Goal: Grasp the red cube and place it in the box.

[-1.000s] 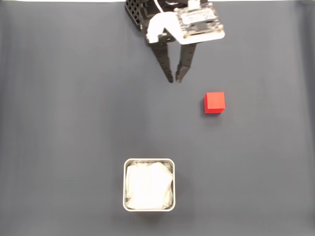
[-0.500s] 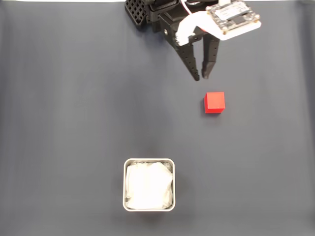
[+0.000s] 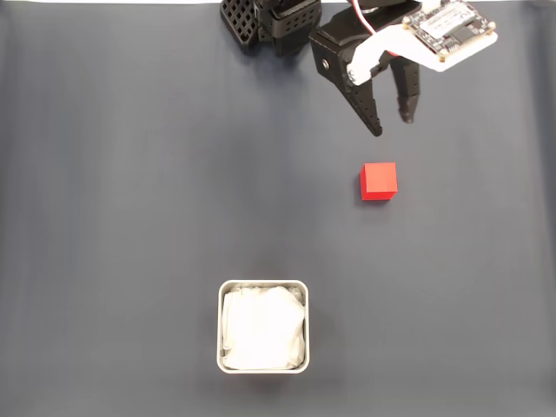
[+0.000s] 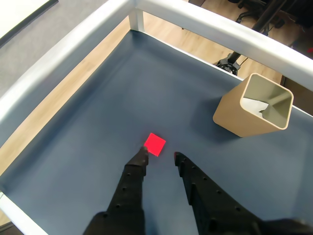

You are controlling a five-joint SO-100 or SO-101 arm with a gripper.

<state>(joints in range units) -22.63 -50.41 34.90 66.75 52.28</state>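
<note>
The red cube (image 3: 379,181) lies on the dark grey mat, right of centre in the fixed view. My gripper (image 3: 391,124) hovers just beyond it toward the arm's base, open, with nothing between its black fingers. In the wrist view the red cube (image 4: 155,144) sits just ahead of the gripper (image 4: 160,155), slightly toward the left fingertip (image 4: 142,154). The box (image 3: 262,326), square with rounded corners and a white crumpled lining, stands near the bottom middle of the fixed view. Seen from the wrist, the box (image 4: 239,115) looks tan and stands at the right.
The arm's black base (image 3: 269,22) sits at the top edge of the fixed view. A white rail (image 4: 73,44) frames the mat in the wrist view, with wooden floor beyond it. Bare mat lies between the cube and the box.
The gripper has swung to the right, from left of the cube to just above it in the fixed view, and its fingers have spread apart. Cube and box have not moved.
</note>
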